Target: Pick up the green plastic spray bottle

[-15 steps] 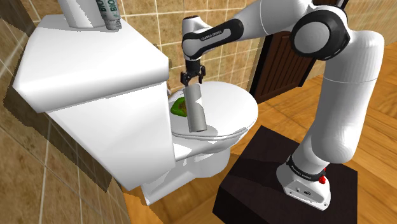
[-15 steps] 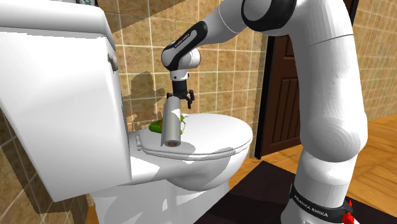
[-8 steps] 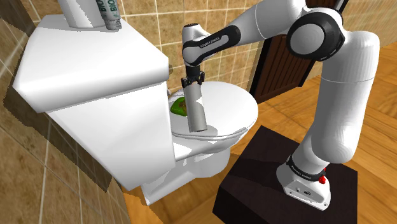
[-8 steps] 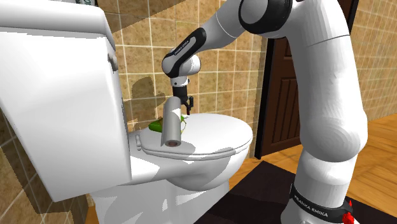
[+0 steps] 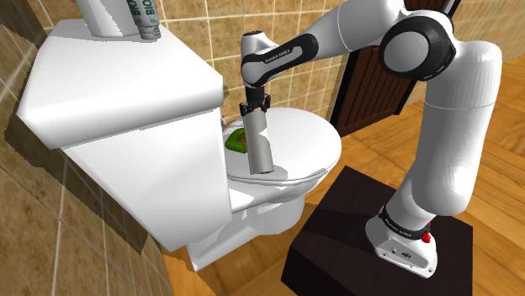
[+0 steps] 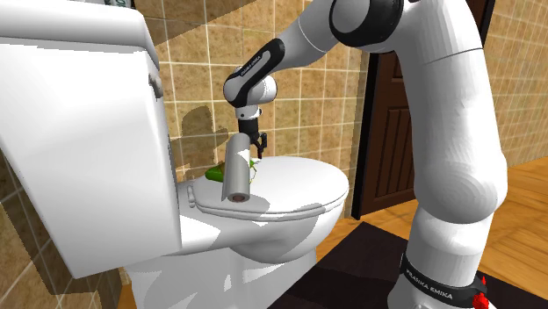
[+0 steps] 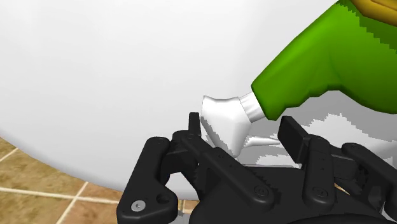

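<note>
Occlusion first: green spray bottle (image 5: 235, 141) lies on the white toilet lid (image 5: 313, 139) near the tank (image 5: 126, 84). In the shoulder view most of it sits behind a tilted grey cylinder (image 5: 260, 150), so just a green sliver shows. Wrist view gives the green body cut off by the frame edge, with a yellow-brown patch (image 7: 382, 9) at the corner that I can't identify. The white spray head (image 7: 224, 118) is plain there. Gripper (image 7: 242, 130) hangs right over the lid, fingers (image 7: 291, 135) spread with the spray head between them. One tip is just beside the head, the other stands apart, so no clamp. On the tank, a white container (image 5: 108, 17) with partial lettering is cropped at the top edge. Room: tan tiled wall (image 5: 202, 25), dark brown door (image 5: 370, 84), wooden floor (image 5: 496, 193), black stand (image 5: 336, 244).
</note>
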{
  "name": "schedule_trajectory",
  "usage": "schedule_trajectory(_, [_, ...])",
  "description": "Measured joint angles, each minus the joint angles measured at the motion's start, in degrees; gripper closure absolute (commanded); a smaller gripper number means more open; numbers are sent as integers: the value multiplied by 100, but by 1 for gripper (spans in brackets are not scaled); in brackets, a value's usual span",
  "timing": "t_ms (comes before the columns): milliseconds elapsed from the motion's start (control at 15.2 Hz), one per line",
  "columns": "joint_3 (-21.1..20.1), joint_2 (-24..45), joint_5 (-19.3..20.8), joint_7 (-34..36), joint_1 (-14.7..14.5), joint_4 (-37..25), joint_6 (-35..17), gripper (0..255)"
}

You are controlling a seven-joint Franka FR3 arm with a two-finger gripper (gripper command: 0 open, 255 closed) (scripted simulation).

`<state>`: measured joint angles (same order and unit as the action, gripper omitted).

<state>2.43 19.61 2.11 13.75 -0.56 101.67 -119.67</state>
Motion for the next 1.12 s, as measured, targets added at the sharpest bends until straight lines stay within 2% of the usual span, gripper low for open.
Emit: schedule_trajectory(1122, [5, -358, 1, -33, -3, -629, 987, 255])
